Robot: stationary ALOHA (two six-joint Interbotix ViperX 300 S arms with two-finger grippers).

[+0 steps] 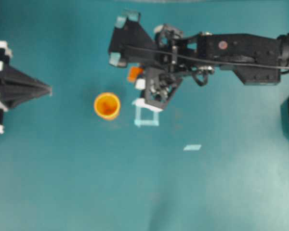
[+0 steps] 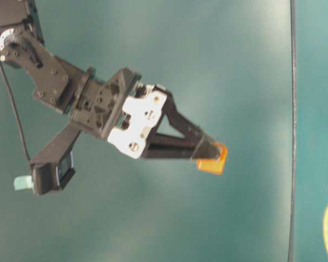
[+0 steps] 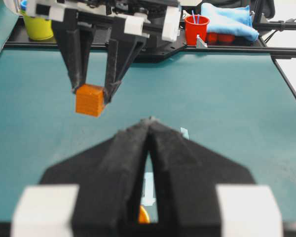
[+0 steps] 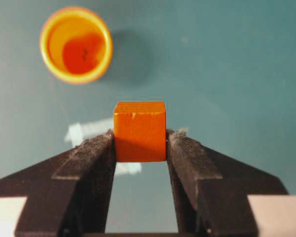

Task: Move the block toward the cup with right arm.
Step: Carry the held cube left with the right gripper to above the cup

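The orange block (image 1: 134,73) is clamped between the fingers of my right gripper (image 1: 136,77), which reaches in from the right. The right wrist view shows the block (image 4: 139,131) squeezed between both fingers of the right gripper (image 4: 139,143), apparently above the teal table. The orange-yellow cup (image 1: 107,106) stands upright to the lower left of the block, apart from it; in the right wrist view the cup (image 4: 76,44) is ahead and to the left. My left gripper (image 1: 47,90) is shut and empty at the left edge, pointing at the cup.
A pale tape square (image 1: 147,115) lies right of the cup, under the right gripper's body. A pale tape strip (image 1: 192,147) lies further right. Beyond the table's far edge stand a red cup (image 3: 196,28), a blue cloth (image 3: 227,19) and a yellow-green cup (image 3: 38,27).
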